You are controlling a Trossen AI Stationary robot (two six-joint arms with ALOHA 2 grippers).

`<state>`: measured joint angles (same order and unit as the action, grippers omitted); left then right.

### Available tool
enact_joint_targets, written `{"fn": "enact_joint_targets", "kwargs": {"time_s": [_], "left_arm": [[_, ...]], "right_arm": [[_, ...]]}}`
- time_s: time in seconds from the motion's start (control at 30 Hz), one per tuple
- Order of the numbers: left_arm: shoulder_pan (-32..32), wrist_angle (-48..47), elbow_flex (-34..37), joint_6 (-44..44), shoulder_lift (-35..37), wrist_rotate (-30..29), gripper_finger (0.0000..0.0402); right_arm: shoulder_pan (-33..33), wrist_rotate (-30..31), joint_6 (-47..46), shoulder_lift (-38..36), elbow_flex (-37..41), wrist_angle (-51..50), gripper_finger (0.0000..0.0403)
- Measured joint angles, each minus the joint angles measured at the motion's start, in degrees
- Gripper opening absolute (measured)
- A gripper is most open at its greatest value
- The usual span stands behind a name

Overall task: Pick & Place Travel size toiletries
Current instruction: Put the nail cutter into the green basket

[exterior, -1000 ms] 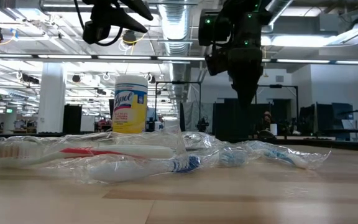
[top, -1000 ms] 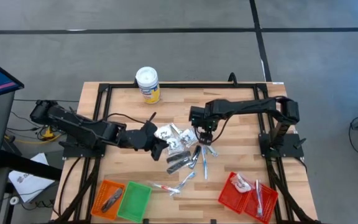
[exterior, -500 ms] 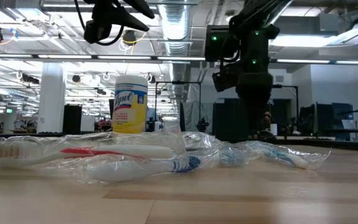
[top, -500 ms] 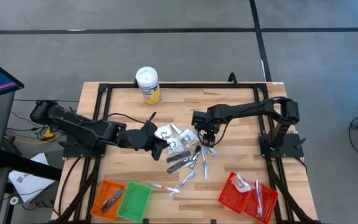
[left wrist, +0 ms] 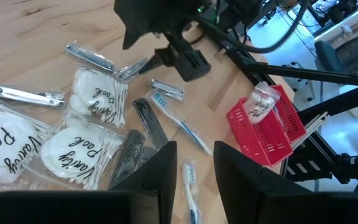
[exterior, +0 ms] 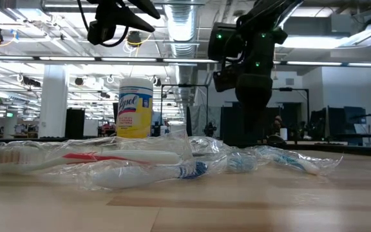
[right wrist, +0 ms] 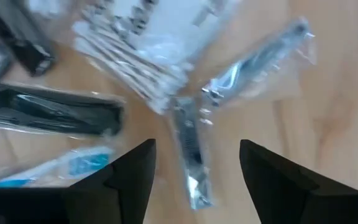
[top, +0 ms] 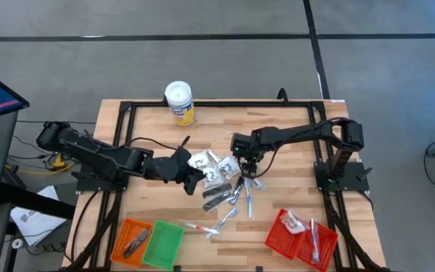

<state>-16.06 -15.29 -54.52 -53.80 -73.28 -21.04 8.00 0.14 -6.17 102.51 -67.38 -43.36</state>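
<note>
Since a second ago my right gripper (top: 245,161) has come down a little and now hangs over the toiletries (top: 221,181). Its fingers (right wrist: 127,180) stand apart, empty, either side of a wrapped nail clipper (right wrist: 189,152) below. That pile lies mid-bench: cotton-swab sachets (left wrist: 91,99), combs (left wrist: 149,121) and toothbrushes (exterior: 140,171). My left gripper (top: 195,180) waits at the pile's left edge, fingers (left wrist: 157,177) apart, holding nothing. More items sit in the red basket (top: 282,243) and orange basket (top: 123,230) along the near edge.
</note>
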Motion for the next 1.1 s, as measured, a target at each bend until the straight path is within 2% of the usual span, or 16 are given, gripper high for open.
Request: {"fn": "enact_joint_targets", "kwargs": {"time_s": [0.7, 0.87, 1.0, 1.1], "left_arm": [[-0.1, 0.4, 0.0, 0.0, 0.0, 0.1, 0.0099], [-0.1, 0.4, 0.0, 0.0, 0.0, 0.1, 0.0099], [0.0, 0.4, 0.0, 0.0, 0.0, 0.1, 0.0099], [0.0, 0.7, 0.0, 0.0, 0.0, 0.1, 0.0099]], "right_arm": [[-0.1, -2.0, -4.9, -0.3, 10.0, 6.3, 0.0225], [-0.6, -1.5, -6.3, -0.3, 10.5, 6.6, 0.0225], [-1.5, -0.3, -7.3, -0.3, 10.5, 7.0, 0.0211], [-1.6, -0.3, -8.5, -0.2, 10.6, 7.0, 0.0185]]}}
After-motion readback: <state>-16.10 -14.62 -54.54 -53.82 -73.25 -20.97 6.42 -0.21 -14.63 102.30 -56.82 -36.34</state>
